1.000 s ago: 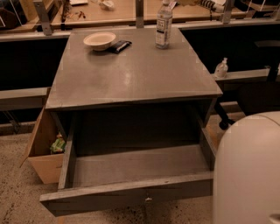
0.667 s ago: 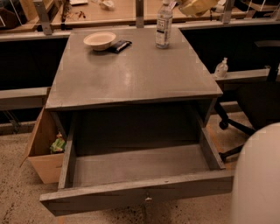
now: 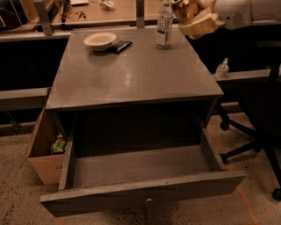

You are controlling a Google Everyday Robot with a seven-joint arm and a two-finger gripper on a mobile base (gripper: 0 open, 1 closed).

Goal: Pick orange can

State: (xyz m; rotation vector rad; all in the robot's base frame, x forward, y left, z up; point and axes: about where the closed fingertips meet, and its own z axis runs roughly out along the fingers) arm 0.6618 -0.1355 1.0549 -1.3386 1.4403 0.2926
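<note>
White arm (image 3: 237,13) has swung clear of 5 o'clock, and at 1 o'clock the pincer (image 3: 195,18) looks clamped on the small shiny orange-gold can (image 3: 187,9), lifted off the grey surface (image 3: 131,74), so the pick looks nearly won!

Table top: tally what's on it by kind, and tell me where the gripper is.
Bowl: 1
Water bottle: 1
Dark packet: 1
Total: 3
The gripper is off the far right corner of the table, just right of the bottle. The orange can is at the gripper; whether it is gripped is not clear.
</note>
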